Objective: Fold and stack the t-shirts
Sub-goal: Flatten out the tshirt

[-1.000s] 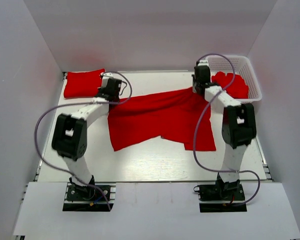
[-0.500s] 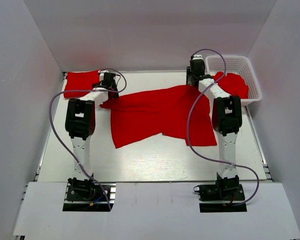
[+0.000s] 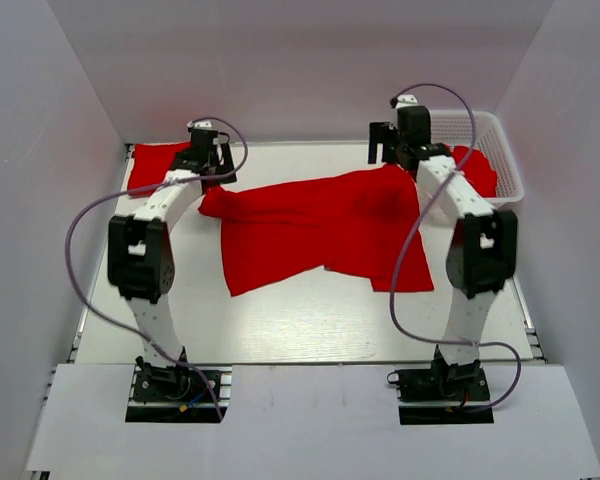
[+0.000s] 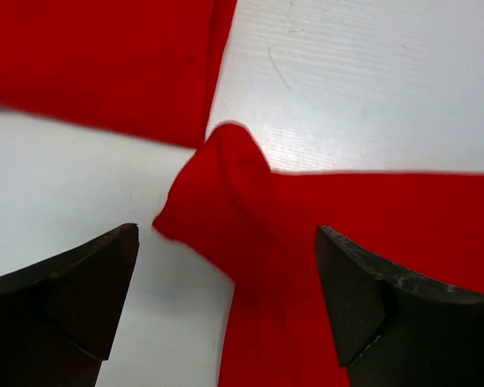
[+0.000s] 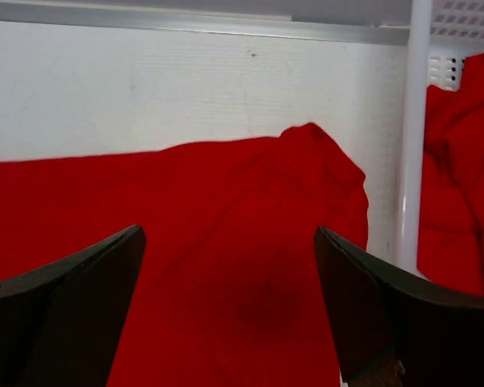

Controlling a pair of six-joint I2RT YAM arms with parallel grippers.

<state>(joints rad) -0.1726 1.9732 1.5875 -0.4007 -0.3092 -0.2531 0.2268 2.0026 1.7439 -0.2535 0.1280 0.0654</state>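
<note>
One red t-shirt (image 3: 320, 225) lies spread across the middle of the table, crumpled along its far edge. My left gripper (image 3: 209, 178) hovers open over its far left corner (image 4: 226, 185), with the dark fingers (image 4: 73, 298) either side and clear of the cloth. Above the far right corner (image 5: 306, 153) my right gripper (image 3: 390, 158) is open too and holds nothing. A folded red t-shirt (image 3: 150, 165) rests at the back left, also seen in the left wrist view (image 4: 105, 64). Another red t-shirt (image 3: 477, 170) lies bunched in the basket.
The white lattice basket (image 3: 485, 125) stands at the back right, its rim (image 5: 411, 121) just right of my right gripper. White walls close in the table on the left, back and right. Purple cables loop from both arms.
Both grippers have gone from shut to open and let go of the shirt's far corners. Both have lifted a little toward the back wall. The shirt now lies loose on the table.
</note>
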